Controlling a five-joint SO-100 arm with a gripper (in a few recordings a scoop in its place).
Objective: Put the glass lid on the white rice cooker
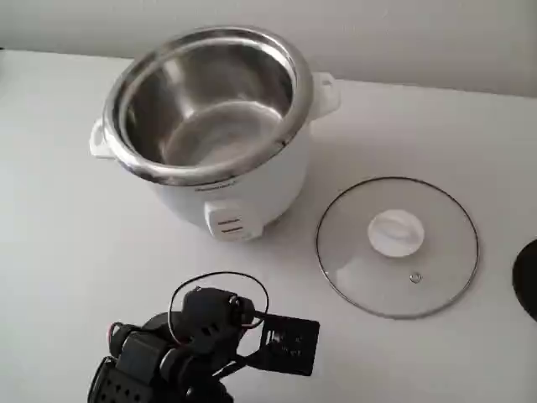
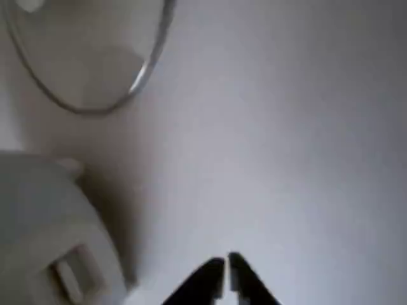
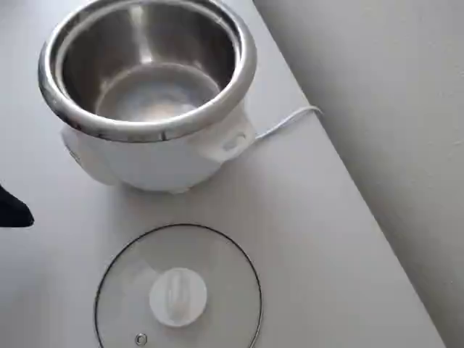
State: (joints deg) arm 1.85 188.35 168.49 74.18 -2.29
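The white rice cooker (image 1: 220,138) stands upright on the white tabletop (image 1: 75,252), uncovered, with its steel inner pot (image 1: 205,109) exposed and empty. In the fixed view, 1 white side handle projects from the body at the lower right, and the front switch (image 1: 228,225) faces the left edge of the picture.

The glass lid (image 1: 397,246) lies flat on the tabletop, below the cooker in the fixed view and apart from it. Its white knob (image 1: 395,232) points upward at the centre, and the small metal steam vent (image 1: 414,277) sits near the lower rim. In the overhead view the glass lid (image 3: 178,288) lies below the white rice cooker (image 3: 148,94), and a white cord (image 3: 286,122) runs from the cooker toward the tabletop edge.

The black arm (image 1: 180,348) occupies the lower left of the fixed view, in front of the cooker. In the wrist view the pincer (image 2: 226,279) is clenched: its 2 dark tips almost meet, with nothing between them. It hangs above bare tabletop, with the cooker at lower left and the lid rim (image 2: 143,76) at upper left, well apart from both.
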